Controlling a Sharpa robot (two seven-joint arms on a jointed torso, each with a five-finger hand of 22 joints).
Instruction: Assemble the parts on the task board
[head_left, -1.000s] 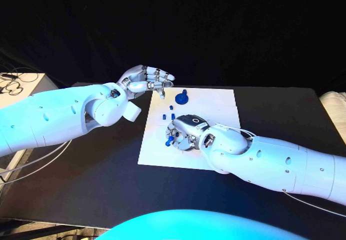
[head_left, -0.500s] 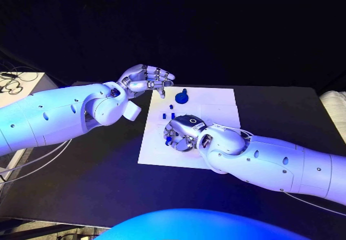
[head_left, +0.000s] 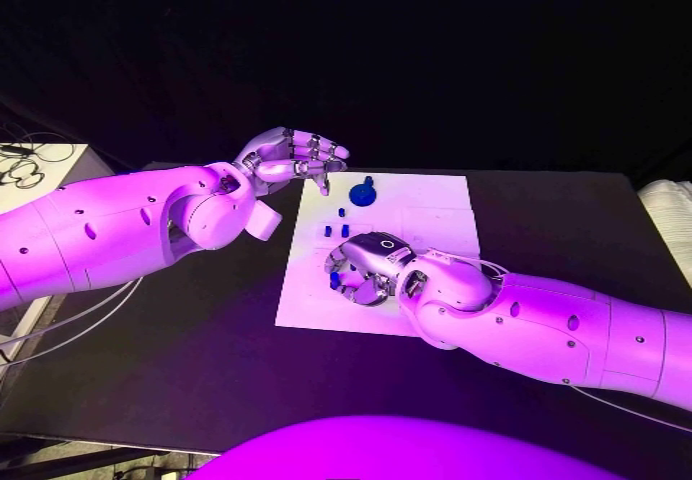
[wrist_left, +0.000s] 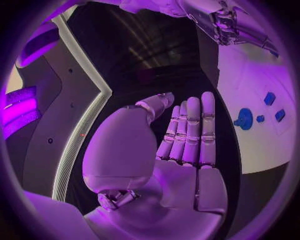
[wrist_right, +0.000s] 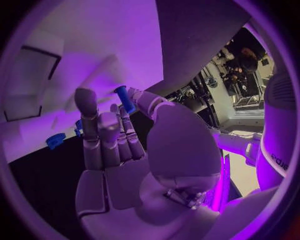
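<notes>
Black table (head_left: 173, 330) — right hand (head_left: 369, 268) pinches blue part (wrist_right: 124, 98).

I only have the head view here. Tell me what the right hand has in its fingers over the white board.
Observer: The right wrist view shows the right hand pinching a small blue cylindrical peg between thumb and a finger.
Operator: Report the left hand's palm.
Observer: The left wrist view shows the left hand holding nothing, fingers straight and side by side.
Operator: Say what else that view shows on the white task board.
Observer: On the white task board, a round blue disc part lies beside three smaller blue pieces.
</notes>
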